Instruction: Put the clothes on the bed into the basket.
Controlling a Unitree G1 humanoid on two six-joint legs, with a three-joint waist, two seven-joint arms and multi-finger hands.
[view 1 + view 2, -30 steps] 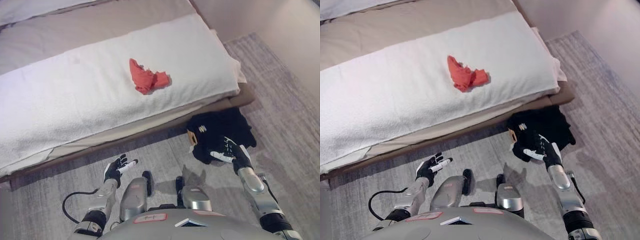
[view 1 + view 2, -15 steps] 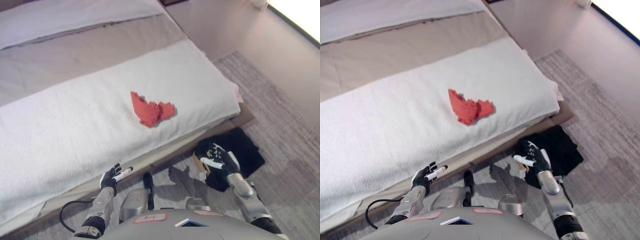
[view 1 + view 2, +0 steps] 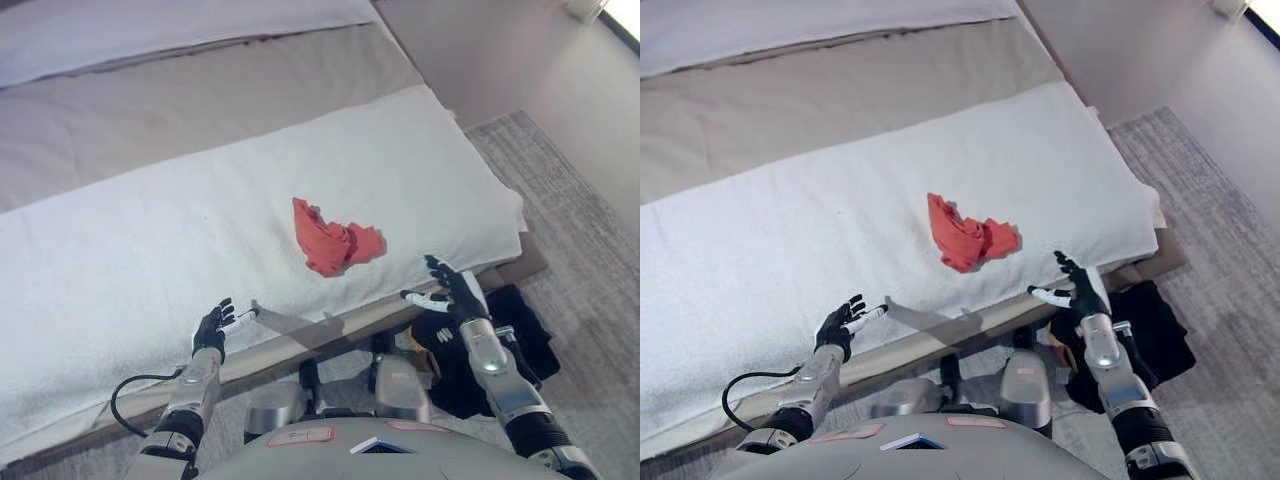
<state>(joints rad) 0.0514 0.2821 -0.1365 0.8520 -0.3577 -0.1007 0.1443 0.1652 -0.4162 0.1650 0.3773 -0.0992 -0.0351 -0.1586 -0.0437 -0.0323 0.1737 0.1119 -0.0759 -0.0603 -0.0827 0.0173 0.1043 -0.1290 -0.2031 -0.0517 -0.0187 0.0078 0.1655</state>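
A crumpled red cloth [image 3: 334, 240] lies on the white blanket [image 3: 150, 230] of the bed, near its front edge. My right hand [image 3: 449, 291] hovers open at the bed's edge, to the right of and a little below the cloth, apart from it. My left hand [image 3: 213, 327] is open too, held at the bed's front edge well to the left of the cloth. A black basket or bag [image 3: 490, 345] sits on the floor below the right arm, partly hidden by it.
The bed [image 3: 200, 90] fills the upper view, with a beige sheet and a white pillow at the back. Grey carpet [image 3: 590, 250] lies to the right, bordered by a pale wall [image 3: 480, 50].
The camera has moved closer to the bed. My right hand has risen from the black thing on the floor up to the bed's edge. My left hand now reaches the mattress edge.
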